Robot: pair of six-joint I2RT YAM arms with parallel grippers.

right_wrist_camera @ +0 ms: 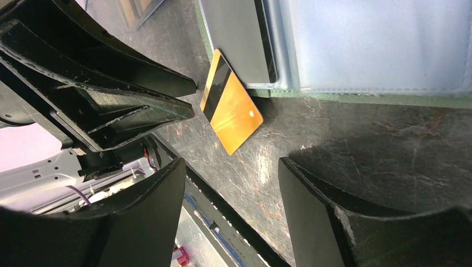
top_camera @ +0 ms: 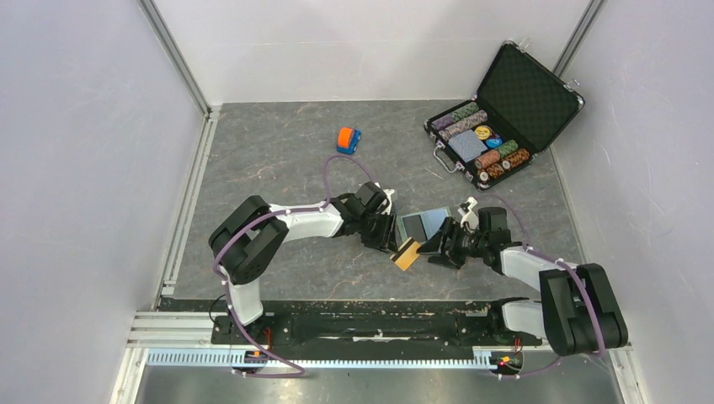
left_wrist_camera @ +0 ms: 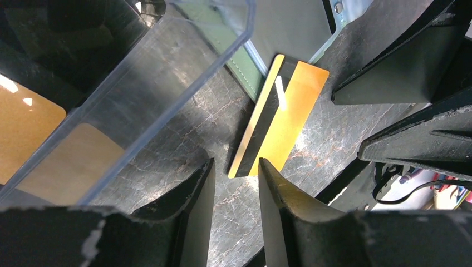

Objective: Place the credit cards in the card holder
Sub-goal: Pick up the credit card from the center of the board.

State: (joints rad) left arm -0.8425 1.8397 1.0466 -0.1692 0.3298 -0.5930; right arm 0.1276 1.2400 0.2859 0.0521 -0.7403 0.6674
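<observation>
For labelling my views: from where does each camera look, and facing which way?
Top external: above, behind, looking down on the table; left arm, right arm show.
Left wrist: on the left arm, facing the orange card; own jaws show.
Right wrist: on the right arm, facing the card holder; own jaws show.
All share that card.

Open card holder (top_camera: pixel 423 224) at mid-surface (top_camera: pixel 278 168), credit card (top_camera: pixel 407 253) lying at its near left corner, clear tray (left_wrist_camera: pixel 150 78) just left of that, toy car (top_camera: pixel 349 140) behind left, chip case (top_camera: pixel 497 126) at back right
</observation>
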